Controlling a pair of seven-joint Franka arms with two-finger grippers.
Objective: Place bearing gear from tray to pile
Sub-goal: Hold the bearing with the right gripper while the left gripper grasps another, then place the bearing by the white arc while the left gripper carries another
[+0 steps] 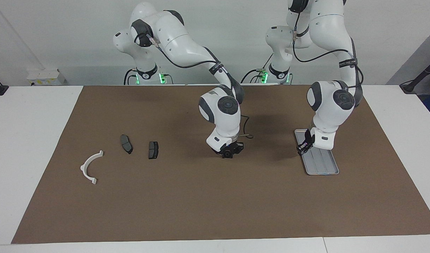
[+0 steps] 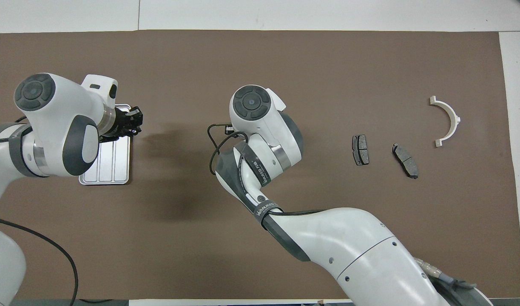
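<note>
2 pincers closed: the right gripper clasps the dark bearing gear mid-mat, seemingly bound for the pile at 3 o'clock seen overhead. The left gripper is shut and waits over the tray.

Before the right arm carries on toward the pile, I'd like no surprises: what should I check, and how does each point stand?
1. Right tool shut on the bearing gear: ok.
2. Gear lifted off the mat: cannot tell.
3. Mat bare between the gear and the closest brake pad: ok.
4. Left tool shut, over the tray edge, out of the way: ok.
5. Room to set down beside the other brake pad and the white bracket: ok.
</note>
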